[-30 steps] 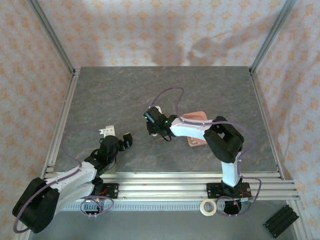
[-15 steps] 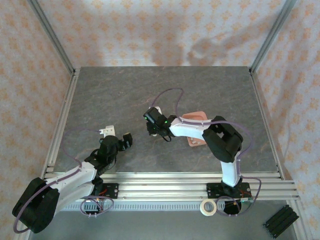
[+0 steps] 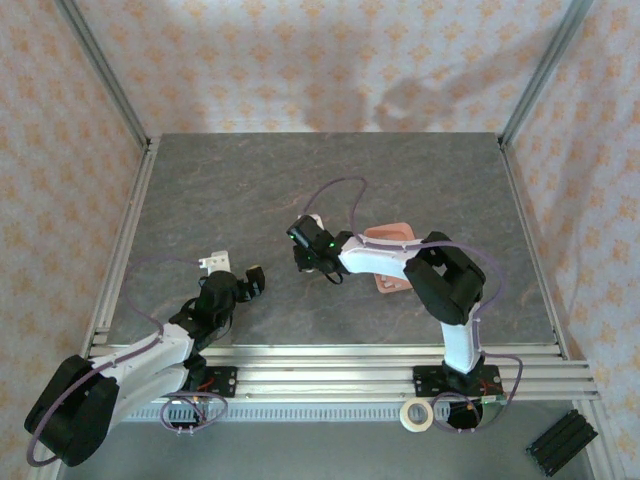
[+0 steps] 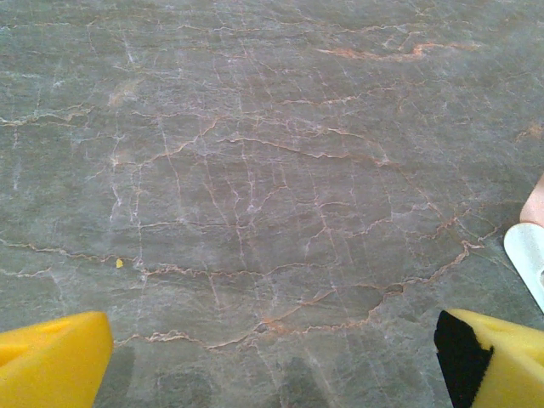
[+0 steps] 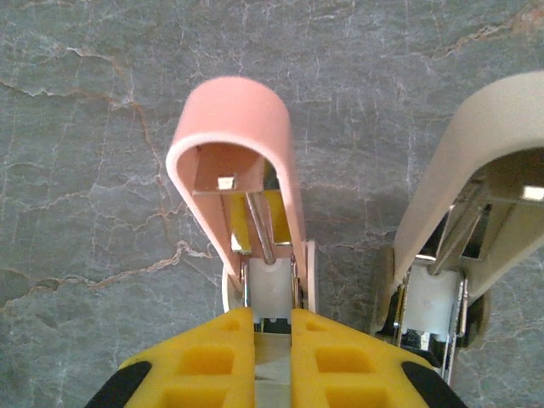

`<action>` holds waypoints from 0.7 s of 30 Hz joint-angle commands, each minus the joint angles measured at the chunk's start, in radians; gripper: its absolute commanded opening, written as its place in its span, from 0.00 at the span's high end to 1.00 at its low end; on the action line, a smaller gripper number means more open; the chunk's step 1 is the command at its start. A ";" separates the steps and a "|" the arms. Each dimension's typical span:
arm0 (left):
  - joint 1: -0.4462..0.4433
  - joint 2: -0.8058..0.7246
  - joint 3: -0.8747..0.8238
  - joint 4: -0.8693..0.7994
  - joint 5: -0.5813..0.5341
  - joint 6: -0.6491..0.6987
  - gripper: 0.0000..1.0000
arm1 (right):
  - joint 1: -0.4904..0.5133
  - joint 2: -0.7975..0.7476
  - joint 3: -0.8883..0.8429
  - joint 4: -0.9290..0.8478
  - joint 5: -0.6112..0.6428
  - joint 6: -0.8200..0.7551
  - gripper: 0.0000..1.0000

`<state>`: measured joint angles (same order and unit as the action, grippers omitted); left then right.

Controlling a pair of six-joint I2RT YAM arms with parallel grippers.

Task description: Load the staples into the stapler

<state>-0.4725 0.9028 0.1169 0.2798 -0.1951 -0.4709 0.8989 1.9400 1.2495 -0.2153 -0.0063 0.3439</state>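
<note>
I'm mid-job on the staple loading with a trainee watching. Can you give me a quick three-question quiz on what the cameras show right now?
1. True or false: the left gripper is shut on a stapler.
2. Multiple choice: what colour is the mini stapler clamped in the right gripper? A pink, B blue, C green.
3. Fill in: in the right wrist view, the beige stapler stands to the ___ of the pink stapler.

Key
1. False. Its jaws stand wide apart over the table.
2. A.
3. Right.
</note>
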 commanded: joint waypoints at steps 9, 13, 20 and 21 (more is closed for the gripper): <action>-0.002 -0.010 0.023 0.001 -0.017 0.005 0.03 | 0.013 -0.024 -0.031 -0.036 0.025 -0.009 0.87; -0.003 -0.007 0.023 0.012 -0.018 0.008 0.03 | 0.014 -0.038 -0.018 -0.033 0.034 -0.014 0.87; -0.003 0.052 0.012 0.108 -0.029 0.052 0.02 | 0.014 -0.084 0.013 -0.015 0.009 -0.016 0.87; -0.002 0.069 0.010 0.127 -0.022 0.054 0.02 | 0.014 -0.087 0.012 -0.018 -0.002 -0.017 0.87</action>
<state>-0.4725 0.9401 0.1169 0.3302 -0.1955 -0.4496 0.9073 1.9114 1.2453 -0.2237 -0.0078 0.3359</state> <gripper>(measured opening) 0.983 0.136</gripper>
